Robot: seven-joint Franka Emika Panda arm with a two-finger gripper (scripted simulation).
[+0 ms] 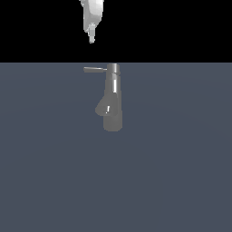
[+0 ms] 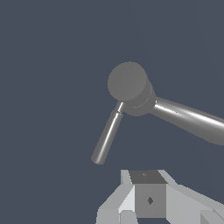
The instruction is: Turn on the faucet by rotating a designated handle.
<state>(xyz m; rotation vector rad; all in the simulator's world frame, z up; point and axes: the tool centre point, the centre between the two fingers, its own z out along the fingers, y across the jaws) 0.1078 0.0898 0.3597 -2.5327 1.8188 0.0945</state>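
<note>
The grey glossy faucet (image 1: 113, 102) stands upright in the middle of the floor, its stubby spout (image 1: 103, 108) angled toward the exterior view's left. The thin handle (image 1: 95, 69) juts from the faucet's top toward that same side. My gripper (image 1: 92, 37) hangs above and apart from the handle, its fingers drawn together into one narrow tip with nothing between them. In the wrist view I look down on the round faucet (image 2: 127, 82) top, with the handle (image 2: 107, 136) sticking out of it. The gripper (image 2: 148, 183) sits a short way off the handle's free end.
A flat, dark blue-grey floor (image 1: 54, 181) spreads around the faucet. A black background lies behind the arm.
</note>
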